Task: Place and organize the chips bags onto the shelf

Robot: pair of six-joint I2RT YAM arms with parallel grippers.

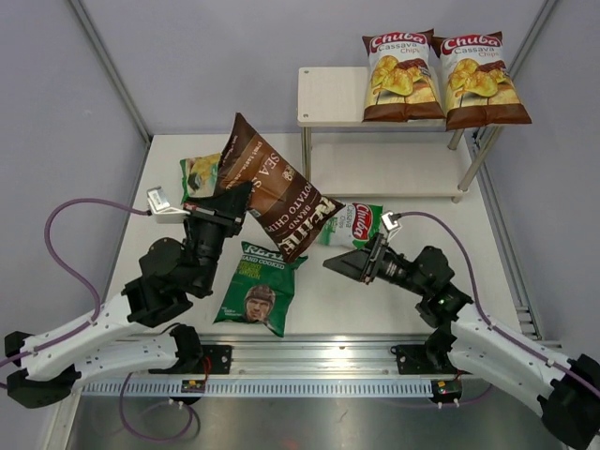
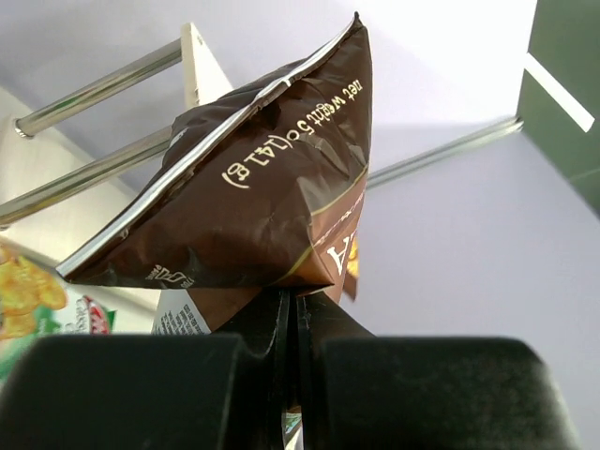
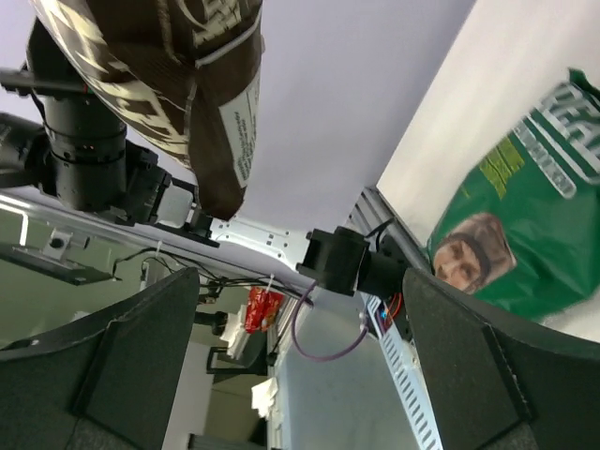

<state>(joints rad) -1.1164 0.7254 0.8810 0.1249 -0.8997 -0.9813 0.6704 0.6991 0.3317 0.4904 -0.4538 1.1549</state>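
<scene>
Brown and shiny, the Kettle bag (image 1: 272, 192) hangs in the air over the tabletop (image 1: 394, 300). My left fingers (image 1: 223, 211) are pressed tight together and pinch one edge of it. The bag is tipped to one side. It is not on the shelf (image 1: 328, 94) yet. The shelf stands at 1 o'clock from the bag, at the far side of the tabletop.

My right fingers (image 3: 141, 347) are spread wide and hold nothing. They are just beside the first green Chuba bag (image 1: 356, 223), which lies at 3 o'clock from the Kettle bag.

I think two bags are done. The first brown Chuba bag (image 1: 403, 75) and the second brown Chuba bag (image 1: 480, 80) sit side by side on the top board, at its right end. The left end of that board is bare. The lower board (image 1: 375, 169) looks bare too.

Four bags are left. One is the Kettle bag that I hold up. The dark green REAL bag (image 1: 255, 289) lies flat on the tabletop at 6 o'clock from it. One is the green Chuba bag by my right fingers. The second green Chuba bag (image 1: 199, 174) peeks out at 9 o'clock from the Kettle bag, partly hidden behind it.

So I am about a third of the way.
</scene>
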